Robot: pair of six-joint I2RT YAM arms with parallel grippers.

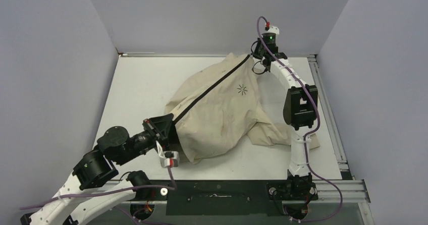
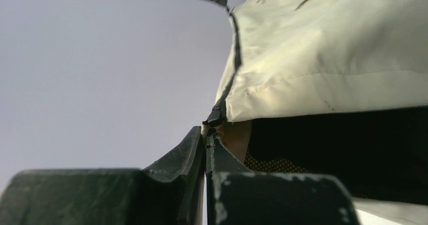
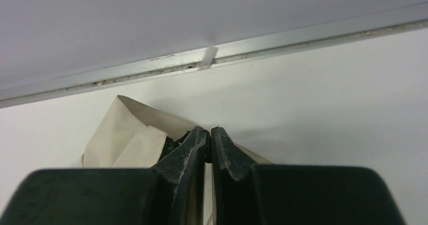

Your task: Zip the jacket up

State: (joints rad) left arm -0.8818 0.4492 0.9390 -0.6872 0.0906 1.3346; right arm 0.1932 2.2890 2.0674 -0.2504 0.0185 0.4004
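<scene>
The beige jacket (image 1: 222, 116) lies spread across the middle of the table. Its black zipper line (image 1: 212, 86) runs taut from near left to far right. My left gripper (image 1: 169, 123) is shut on the zipper's bottom end at the hem; in the left wrist view (image 2: 207, 134) the black lining shows under the lifted beige panel (image 2: 323, 43). My right gripper (image 1: 254, 57) is at the zipper's far top end. In the right wrist view (image 3: 209, 136) it is shut on a thin black piece of the zipper, with beige fabric (image 3: 126, 134) beside it.
A metal rail (image 3: 252, 46) runs along the back wall just beyond the right gripper. Another rail (image 1: 328, 109) edges the table's right side. A sleeve (image 1: 272, 134) trails toward the right arm's base. Grey walls enclose the table on three sides.
</scene>
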